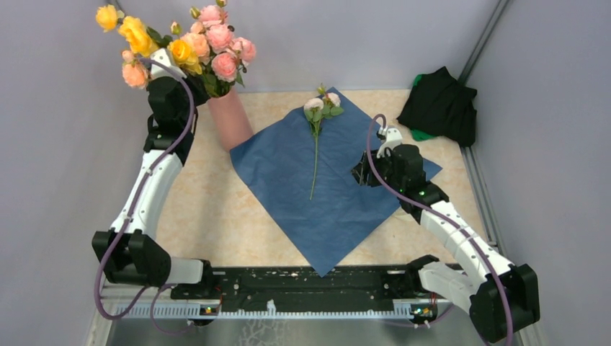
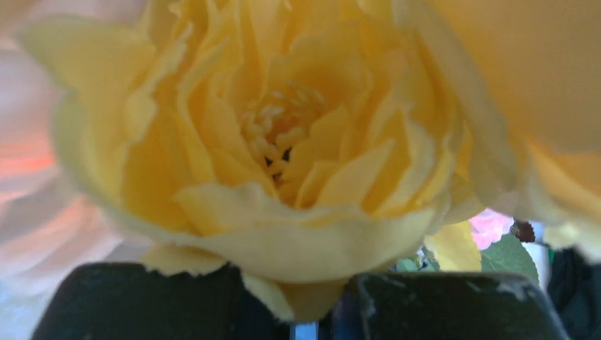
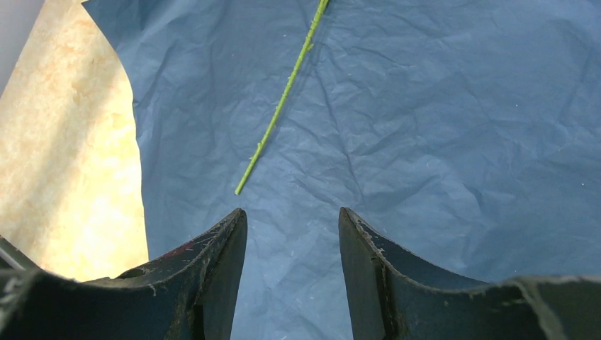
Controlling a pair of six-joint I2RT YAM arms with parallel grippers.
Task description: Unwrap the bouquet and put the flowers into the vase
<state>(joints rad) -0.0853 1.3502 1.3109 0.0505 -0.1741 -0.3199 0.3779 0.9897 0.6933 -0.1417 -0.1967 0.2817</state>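
The bouquet's blue paper (image 1: 339, 187) lies spread flat on the table. One of the flowers (image 1: 315, 137), with pale pink blooms, lies on it, stem toward me. The salmon-pink vase (image 1: 230, 119) stands at the back left, holding several yellow and peach-pink flowers (image 1: 212, 43). My left gripper (image 1: 160, 68) is raised beside that bunch, left of the vase. In the left wrist view a yellow bloom (image 2: 283, 134) fills the frame, its base pinched between the nearly closed fingers of the left gripper (image 2: 340, 287). My right gripper (image 3: 290, 210) hangs open over the paper, the green stem's end (image 3: 241, 190) just beyond its left fingertip.
A black cloth heap (image 1: 439, 104) with a bit of green lies at the back right corner. Grey walls close in the back and both sides. Bare beige tabletop (image 1: 209, 209) shows left of the paper.
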